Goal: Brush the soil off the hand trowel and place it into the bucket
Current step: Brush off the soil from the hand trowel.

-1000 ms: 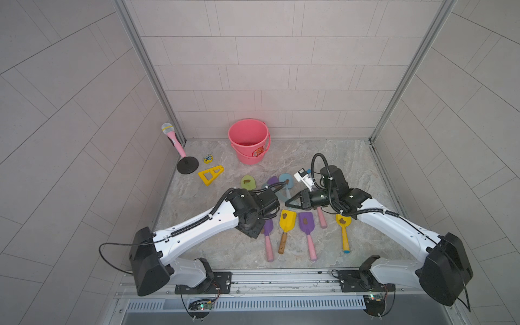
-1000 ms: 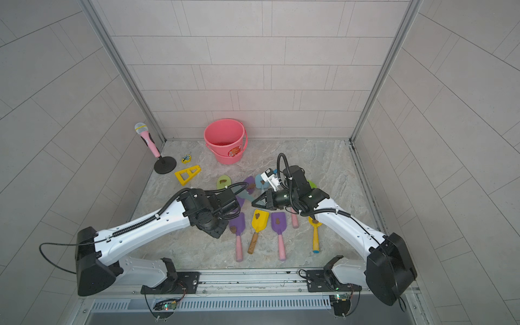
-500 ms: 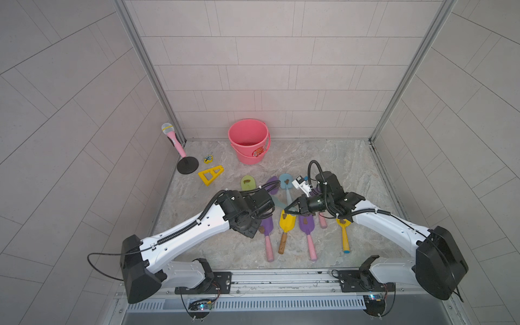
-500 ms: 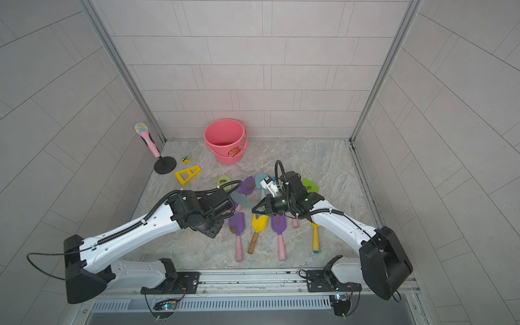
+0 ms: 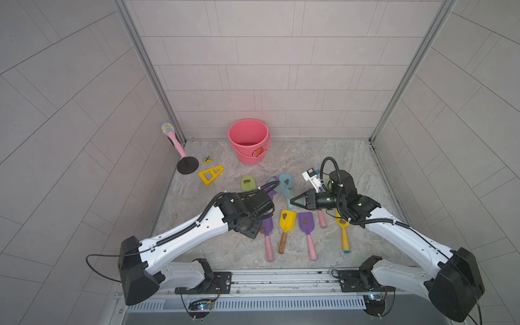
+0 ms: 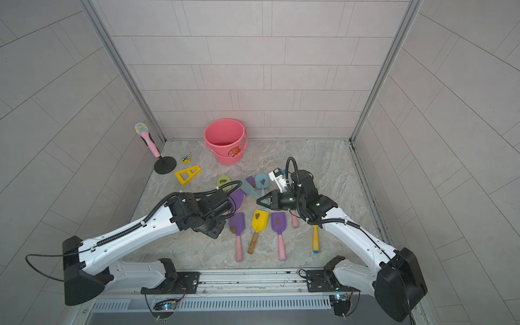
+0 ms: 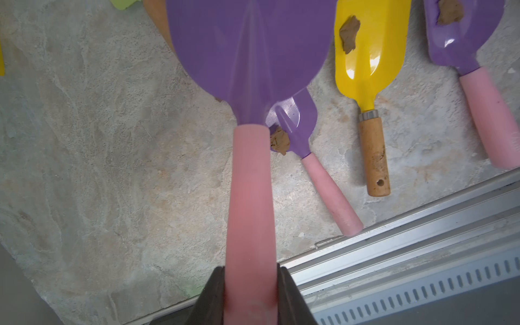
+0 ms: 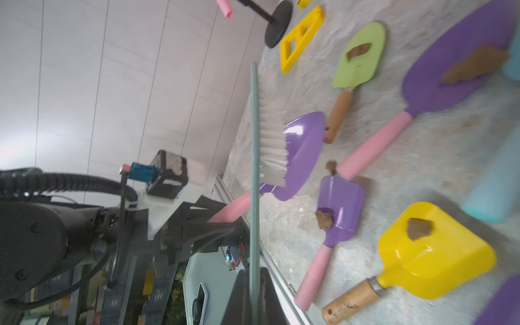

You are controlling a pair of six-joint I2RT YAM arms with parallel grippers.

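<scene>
My left gripper [image 7: 250, 284] is shut on the pink handle [image 7: 250, 211] of a purple hand trowel [image 7: 250, 42], held well above the floor; the trowel's blade also shows in both top views [image 5: 271, 194] [image 6: 238, 198]. My right gripper [image 8: 254, 284] [image 5: 292, 201] is shut on a thin grey-green brush [image 8: 254, 140]. The brush's white bristles [image 8: 273, 146] rest against the held blade [image 8: 305, 152]. No soil shows on the visible part of that blade. A loose soil lump [image 8: 331, 166] lies on the floor beside it. The pink bucket [image 5: 250, 156] [image 6: 225, 157] stands upright at the back.
Several other trowels lie on the floor with soil lumps on them: yellow [image 5: 287, 222], purple [image 5: 306, 222], green [image 5: 247, 183], teal [image 5: 286, 180]. A toy microphone on a black stand [image 5: 180, 152] and a yellow triangle [image 5: 211, 175] sit at the back left. A metal rail [image 5: 267, 277] borders the front.
Both grippers rose slightly, the brush moving against the held trowel's blade. Both grips are unchanged.
</scene>
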